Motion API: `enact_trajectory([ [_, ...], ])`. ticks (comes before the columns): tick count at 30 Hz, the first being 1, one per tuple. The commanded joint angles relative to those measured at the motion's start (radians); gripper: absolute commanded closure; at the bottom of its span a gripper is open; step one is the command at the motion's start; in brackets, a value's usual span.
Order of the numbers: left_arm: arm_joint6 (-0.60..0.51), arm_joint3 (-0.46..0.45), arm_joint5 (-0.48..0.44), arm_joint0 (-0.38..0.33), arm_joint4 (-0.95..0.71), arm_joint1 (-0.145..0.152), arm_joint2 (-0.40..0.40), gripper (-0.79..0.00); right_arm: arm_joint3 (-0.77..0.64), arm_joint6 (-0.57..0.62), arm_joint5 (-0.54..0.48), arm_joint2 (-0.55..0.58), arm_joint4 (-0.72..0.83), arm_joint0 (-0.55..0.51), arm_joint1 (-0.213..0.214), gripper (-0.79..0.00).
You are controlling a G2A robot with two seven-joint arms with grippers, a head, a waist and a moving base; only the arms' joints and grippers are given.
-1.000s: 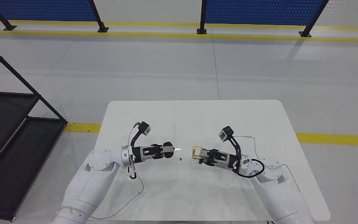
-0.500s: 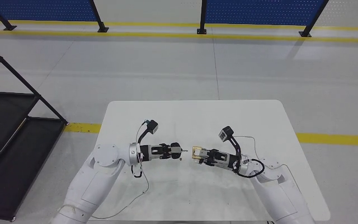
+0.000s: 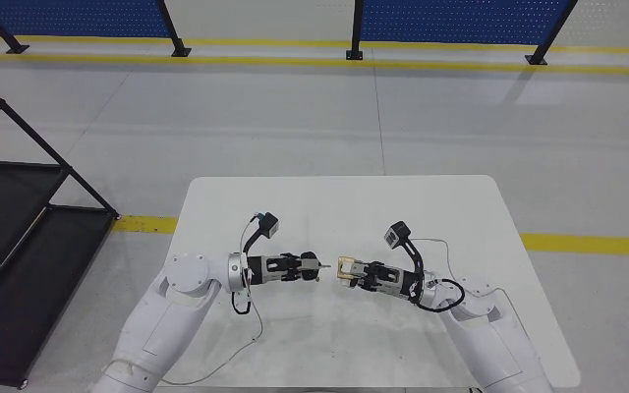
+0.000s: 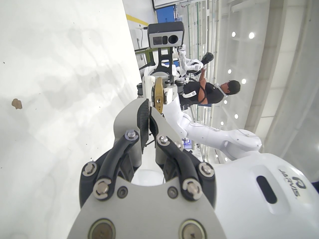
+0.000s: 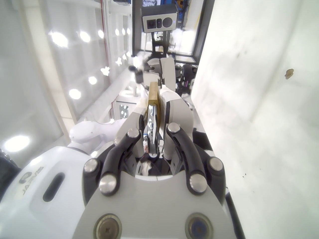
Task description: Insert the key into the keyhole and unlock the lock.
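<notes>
Low over the middle of the white table, my right gripper is shut on a brass padlock. In the right wrist view, the right gripper clamps the silver shackle, and the brass body sticks out past the fingertips. The left gripper faces it from the other side, shut on the key, whose small tip pokes out a short way from the lock. Past the shut left gripper, the lock's keyhole end points back at it, nearly in line. Most of the key is hidden between the pads.
A small brown speck marks the table under the gap between the two grippers, also seen as the speck. A black rack stands off the table's left side. The tabletop around both arms is bare.
The left arm has swung right and turned its wrist, bringing the key close to the padlock's end. Little has shifted in the last half second. The right arm has stayed put.
</notes>
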Motion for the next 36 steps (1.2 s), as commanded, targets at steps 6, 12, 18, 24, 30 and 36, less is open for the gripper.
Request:
enact_trajectory([
  [6, 0.077, -0.067, 0.022, 0.042, 0.065, 0.007, -0.009, 0.000, 0.000, 0.000, 0.000, 0.000, 0.000, 0.000, 0.000, 0.000],
  [12, 0.085, -0.096, 0.033, 0.060, 0.071, 0.012, -0.012, 0.000, 0.000, 0.000, 0.000, 0.000, 0.000, 0.000, 0.000, 0.000],
  [18, 0.073, -0.105, 0.039, 0.061, 0.062, 0.018, -0.022, 0.000, 0.000, 0.000, 0.000, 0.000, 0.000, 0.000, 0.000, 0.000],
  [24, 0.033, -0.100, 0.037, 0.055, 0.037, 0.023, -0.025, 0.000, 0.000, 0.000, 0.000, 0.000, 0.000, 0.000, 0.000, 0.000],
  [30, 0.025, -0.102, 0.034, 0.049, 0.034, 0.026, -0.012, 0.000, 0.000, 0.000, 0.000, 0.000, 0.000, 0.000, 0.000, 0.000],
  [36, 0.027, -0.097, 0.030, 0.038, 0.030, 0.027, 0.003, 0.000, 0.000, 0.000, 0.000, 0.000, 0.000, 0.000, 0.000, 0.000],
])
